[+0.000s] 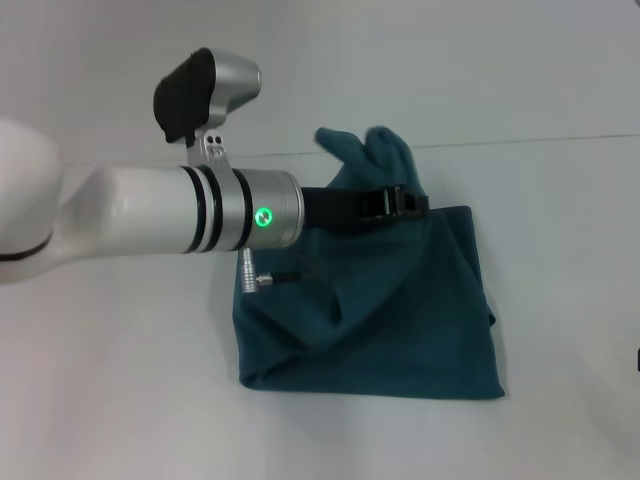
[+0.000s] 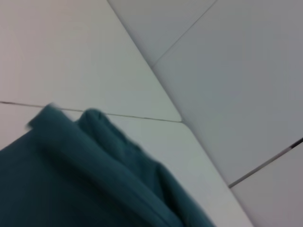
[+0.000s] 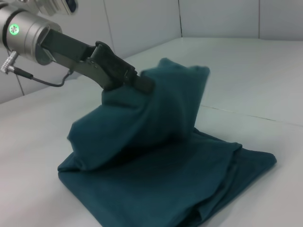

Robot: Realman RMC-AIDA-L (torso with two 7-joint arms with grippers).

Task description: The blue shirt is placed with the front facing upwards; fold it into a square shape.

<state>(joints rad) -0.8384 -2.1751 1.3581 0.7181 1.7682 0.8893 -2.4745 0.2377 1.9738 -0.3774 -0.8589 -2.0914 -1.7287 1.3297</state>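
Shirt (image 1: 390,320) is bunched in a rough fold near the middle of the worktop (image 1: 120,400), its far part lifted off the surface, clamped by the left gripper (image 1: 405,203).

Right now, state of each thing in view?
shirt: partly folded, one part lifted off the table, rest lying flat.
left gripper: shut on the shirt's raised part, holding it up.
right gripper: not in view.
table: bears the shirt.
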